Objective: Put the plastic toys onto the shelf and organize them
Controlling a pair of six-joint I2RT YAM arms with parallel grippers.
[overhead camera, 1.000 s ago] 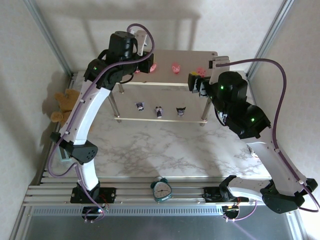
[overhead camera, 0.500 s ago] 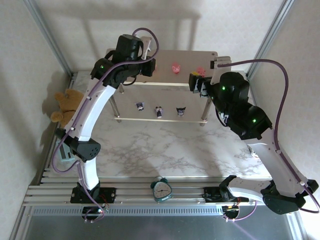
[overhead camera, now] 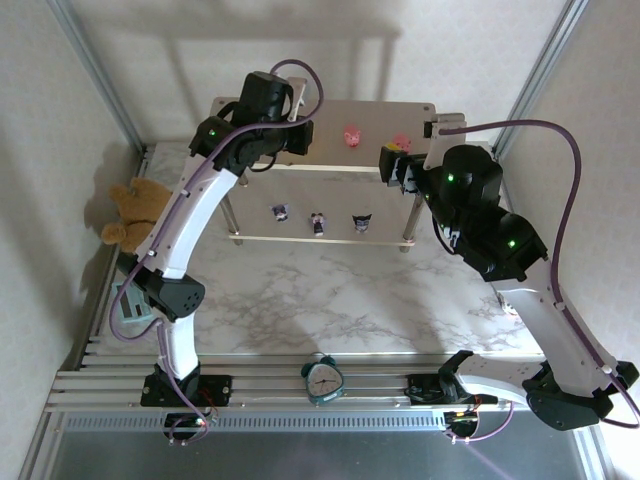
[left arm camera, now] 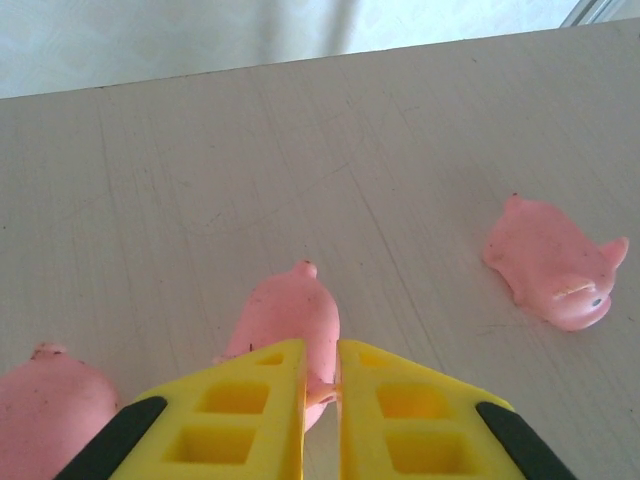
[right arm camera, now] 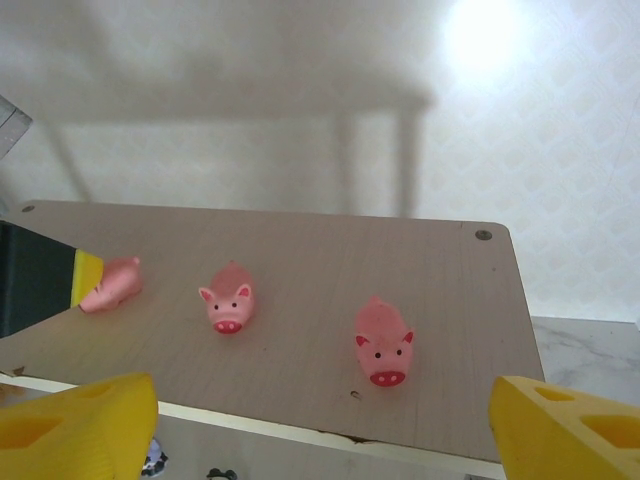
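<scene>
The left gripper (left arm camera: 321,370) is closed to a narrow slit above the top board of the shelf (overhead camera: 375,112). A thin pink part of one toy, the clamped pig (left arm camera: 290,318), is pinched in that slit. The rest of its body projects beyond the yellow fingertips. Whether this pig rests on the board or is held just clear of it cannot be determined.

The right gripper (right arm camera: 322,392) stands wide open with nothing between its fingers. It hovers at the front edge of the top board, toward the board's right end, and faces across the board toward the back wall.

Toy positions, top board:
- The second pig (left arm camera: 45,400) lies just beside the clamped pig, partly cut off by the frame edge in the left wrist view.
- The third pig (right arm camera: 229,297) lies apart from the clamped pig, near the middle of the board, snout toward the right wrist camera.
- The fourth pig (right arm camera: 383,345) lies nearer the right end, close to the front edge, snout toward the same camera.

Toy positions, lower board:
- The dark figurines (overhead camera: 317,221) form a row of three, set apart from one another.

Other items: a teddy bear (overhead camera: 130,205) sits left of the shelf. An alarm clock (overhead camera: 322,380) stands on the rails between the arm bases. The shelf legs stand on the marble table (overhead camera: 330,295).
</scene>
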